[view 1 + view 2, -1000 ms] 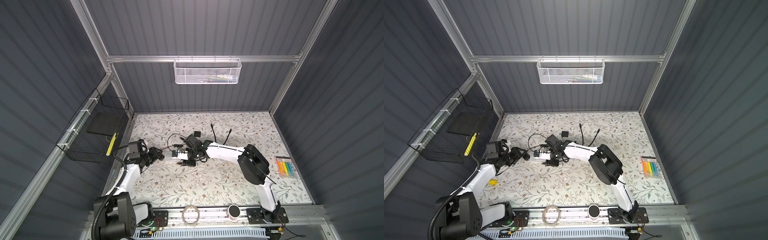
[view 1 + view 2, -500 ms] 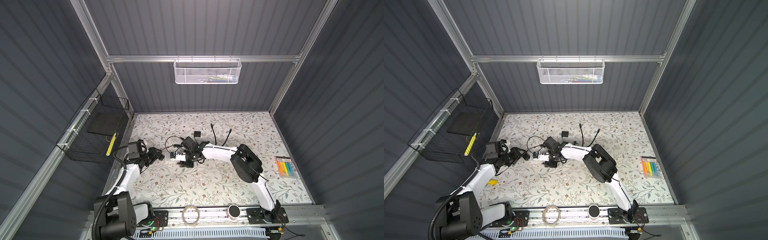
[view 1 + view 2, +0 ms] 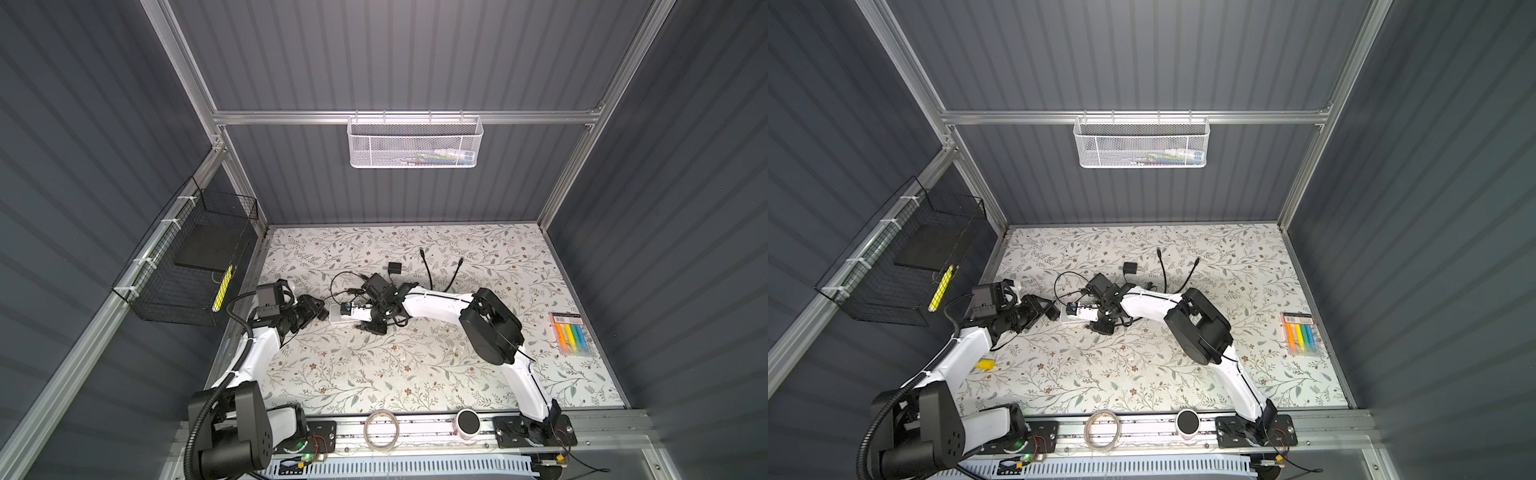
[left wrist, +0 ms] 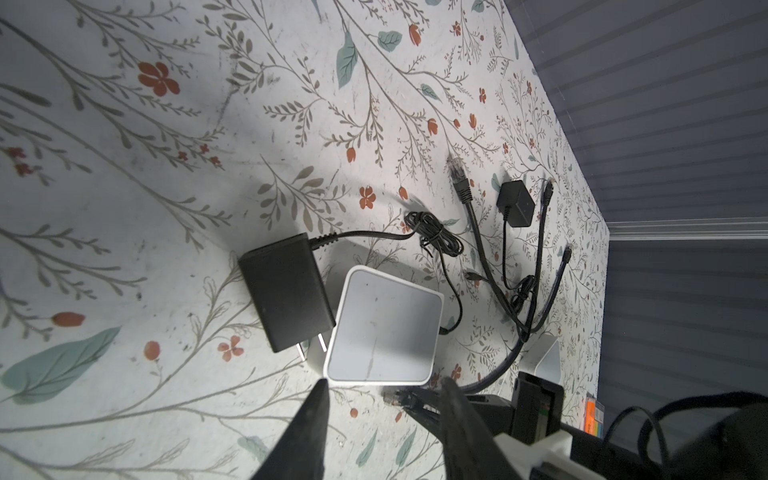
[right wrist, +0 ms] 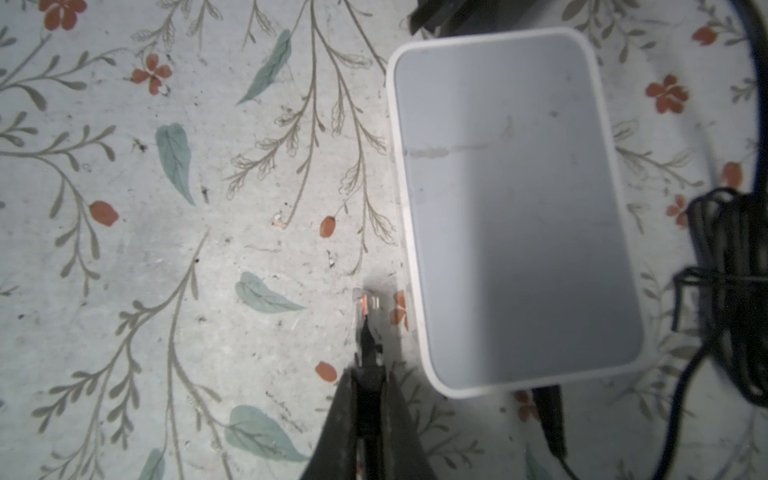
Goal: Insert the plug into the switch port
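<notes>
The white switch [image 3: 340,318] lies flat on the floral table; its ports do not show in either wrist view. My right gripper [image 5: 368,376] is shut on the black boot of a cable. The cable's clear plug [image 5: 365,303] sticks out past the fingertips, low over the table, close beside the switch's [image 5: 511,208] long side. In the left wrist view the plug [image 4: 392,400] sits just off the switch's [image 4: 386,328] near corner. My left gripper [image 4: 384,388] is open, its fingertips [image 4: 321,388] above the switch's near end. Both grippers meet at the switch in both top views.
A black power adapter [image 4: 286,295] lies against the switch, its cord coiled behind. A small black adapter [image 3: 394,267] and loose black cables [image 3: 428,270] lie further back. A highlighter pack [image 3: 572,340] sits at the right edge. A tape roll [image 3: 381,430] and a white cylinder [image 3: 468,424] rest on the front rail.
My right arm has come down beside the switch, and its jaws have closed on the plug's boot. The left arm has stayed where it was.
</notes>
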Controlling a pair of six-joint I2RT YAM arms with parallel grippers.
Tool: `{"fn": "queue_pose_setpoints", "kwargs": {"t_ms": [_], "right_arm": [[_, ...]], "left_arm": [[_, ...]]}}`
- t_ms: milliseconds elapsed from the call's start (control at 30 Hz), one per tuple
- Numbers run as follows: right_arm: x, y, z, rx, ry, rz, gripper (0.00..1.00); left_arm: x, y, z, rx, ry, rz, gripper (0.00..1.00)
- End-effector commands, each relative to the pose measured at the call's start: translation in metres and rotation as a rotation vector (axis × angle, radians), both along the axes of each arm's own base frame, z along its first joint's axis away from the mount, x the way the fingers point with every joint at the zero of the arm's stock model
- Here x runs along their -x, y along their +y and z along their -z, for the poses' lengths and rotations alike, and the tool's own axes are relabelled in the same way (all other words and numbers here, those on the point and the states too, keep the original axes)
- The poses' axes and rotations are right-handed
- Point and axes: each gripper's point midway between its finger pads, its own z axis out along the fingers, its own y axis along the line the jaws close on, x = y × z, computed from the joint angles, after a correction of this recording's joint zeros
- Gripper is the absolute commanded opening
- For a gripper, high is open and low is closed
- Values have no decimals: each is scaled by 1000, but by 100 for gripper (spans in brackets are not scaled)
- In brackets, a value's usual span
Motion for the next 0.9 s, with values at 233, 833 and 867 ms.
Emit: {"fn": "queue_pose_setpoints", "kwargs": {"t_ms": [233,833,867], "right_arm": [[40,-15,-119,-124,83,30,0],[65,-102,-305,-351,-54,252,0],[61,-111,-319,-353,-81,275,0]], "left_arm": [[8,-4,-15,18,-28,20,44],[7,-16,-36,55,-95,94,45],[6,-18,-40,58,-105,106,45]]}}
